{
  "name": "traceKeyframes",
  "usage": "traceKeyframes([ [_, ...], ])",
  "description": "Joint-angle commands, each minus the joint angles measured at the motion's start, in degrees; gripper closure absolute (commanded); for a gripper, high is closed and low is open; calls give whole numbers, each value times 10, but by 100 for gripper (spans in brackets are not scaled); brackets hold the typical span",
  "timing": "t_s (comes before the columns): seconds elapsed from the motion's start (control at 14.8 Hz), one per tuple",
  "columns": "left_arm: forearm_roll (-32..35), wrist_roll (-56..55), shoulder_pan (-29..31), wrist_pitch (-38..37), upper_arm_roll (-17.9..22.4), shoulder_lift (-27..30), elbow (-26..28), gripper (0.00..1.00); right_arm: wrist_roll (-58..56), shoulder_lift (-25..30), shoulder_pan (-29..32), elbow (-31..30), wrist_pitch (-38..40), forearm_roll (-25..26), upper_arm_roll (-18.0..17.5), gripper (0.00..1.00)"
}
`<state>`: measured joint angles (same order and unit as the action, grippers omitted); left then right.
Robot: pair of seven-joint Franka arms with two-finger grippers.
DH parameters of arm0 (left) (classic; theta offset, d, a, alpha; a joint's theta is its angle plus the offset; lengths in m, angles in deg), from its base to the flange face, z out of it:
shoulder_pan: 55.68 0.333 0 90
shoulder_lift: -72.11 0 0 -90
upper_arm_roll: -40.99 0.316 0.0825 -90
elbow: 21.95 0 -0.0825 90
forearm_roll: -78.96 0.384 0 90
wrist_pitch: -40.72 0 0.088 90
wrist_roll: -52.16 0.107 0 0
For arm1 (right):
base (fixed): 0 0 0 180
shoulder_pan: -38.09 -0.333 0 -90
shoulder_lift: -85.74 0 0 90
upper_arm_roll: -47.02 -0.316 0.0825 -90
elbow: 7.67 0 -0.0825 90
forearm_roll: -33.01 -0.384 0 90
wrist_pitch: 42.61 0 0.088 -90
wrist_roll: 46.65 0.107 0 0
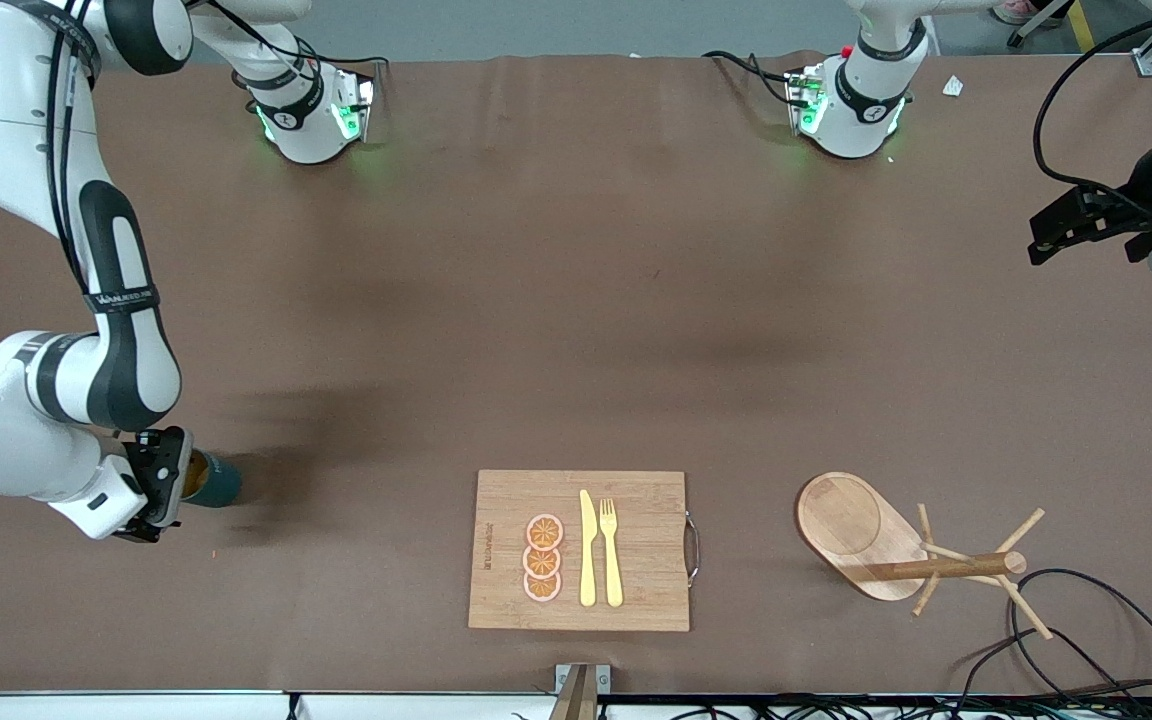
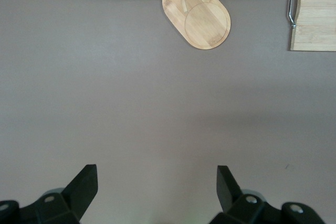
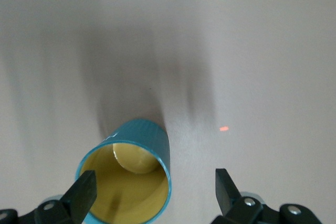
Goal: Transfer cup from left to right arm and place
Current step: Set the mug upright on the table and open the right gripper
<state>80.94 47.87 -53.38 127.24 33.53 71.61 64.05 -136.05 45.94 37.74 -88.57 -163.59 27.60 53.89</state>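
Note:
The cup [image 1: 216, 481] is dark teal with a yellow inside and stands on the brown table at the right arm's end, level with the wooden board. My right gripper [image 1: 162, 483] is open right beside and over the cup's mouth. In the right wrist view the cup [image 3: 144, 136] sits off-centre between the open fingers of that gripper [image 3: 155, 182], with one fingertip [image 3: 84, 187] at its rim and the other well clear. The cup's handle is hidden. My left gripper [image 1: 1076, 225] is open and empty, raised at the left arm's end of the table [image 2: 157, 179].
A wooden board [image 1: 636, 600] with orange slices [image 1: 543, 559], a yellow knife and a fork lies near the front camera. A wooden mug tree [image 1: 946, 568] on an oval base [image 2: 202, 19] stands toward the left arm's end, with black cables [image 1: 1086, 640] beside it.

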Motion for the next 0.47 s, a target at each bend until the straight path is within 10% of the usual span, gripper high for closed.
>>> traceKeyframes([
  [0.0, -3, 7, 1, 15, -15, 1, 3, 0, 125, 43, 6, -11, 20, 8, -7, 0],
  [0.41, 2, 7, 1, 22, -18, 3, 7, 0, 348, 66, 10, -9, 47, 7, -7, 0],
])
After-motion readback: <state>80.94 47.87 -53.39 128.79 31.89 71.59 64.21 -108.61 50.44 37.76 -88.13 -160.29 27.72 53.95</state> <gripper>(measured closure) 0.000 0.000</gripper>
